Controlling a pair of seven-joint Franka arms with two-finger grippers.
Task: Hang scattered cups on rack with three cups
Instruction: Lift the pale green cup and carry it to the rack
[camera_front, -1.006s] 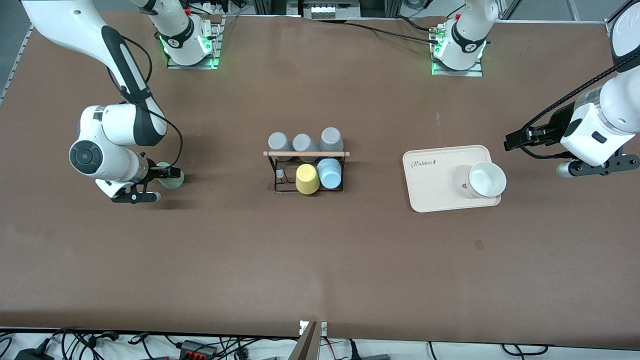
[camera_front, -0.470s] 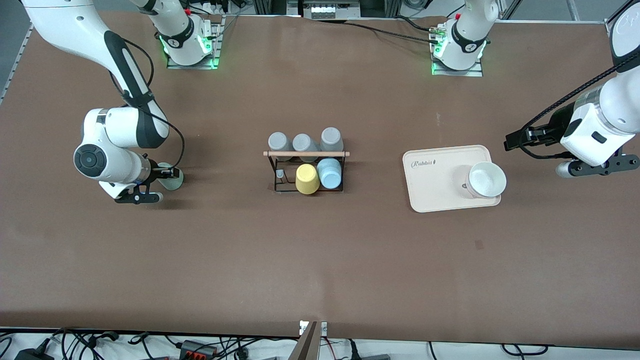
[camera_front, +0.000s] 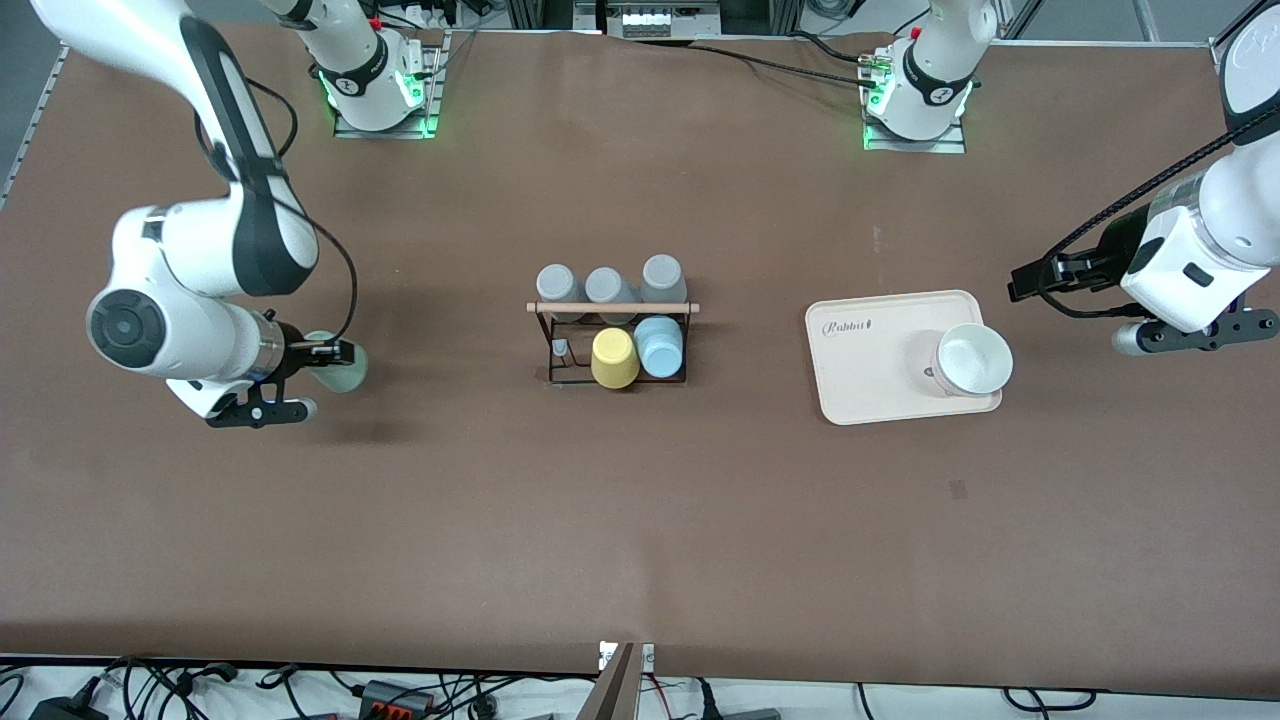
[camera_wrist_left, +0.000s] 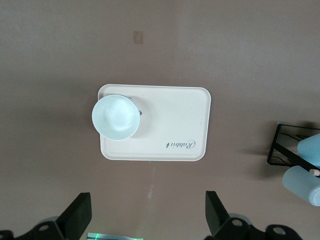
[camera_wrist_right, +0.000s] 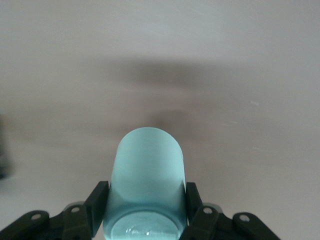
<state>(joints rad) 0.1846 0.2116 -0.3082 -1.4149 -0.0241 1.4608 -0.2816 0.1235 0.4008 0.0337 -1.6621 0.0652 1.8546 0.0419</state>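
My right gripper (camera_front: 335, 356) is shut on the pale mint green cup (camera_front: 347, 366) and holds it on its side above the table toward the right arm's end. In the right wrist view the cup (camera_wrist_right: 147, 175) fills the space between the fingers (camera_wrist_right: 97, 200). The black wire rack (camera_front: 612, 345) with its wooden bar stands mid-table and also shows in the left wrist view (camera_wrist_left: 280, 145). The light blue cup (camera_front: 659, 345) sits on it beside a yellow cup (camera_front: 614, 357). My left gripper (camera_front: 1032, 277) is open and empty and waits in the air at the left arm's end.
Three grey cups (camera_front: 606, 285) sit on the rack's side farther from the front camera. A cream tray (camera_front: 870, 360) holding a white bowl (camera_front: 972, 358) lies between the rack and the left arm's end; both show in the left wrist view (camera_wrist_left: 170, 125).
My right arm has risen with the mint green cup in its grip, and its shadow has parted from it. The left arm has not moved.
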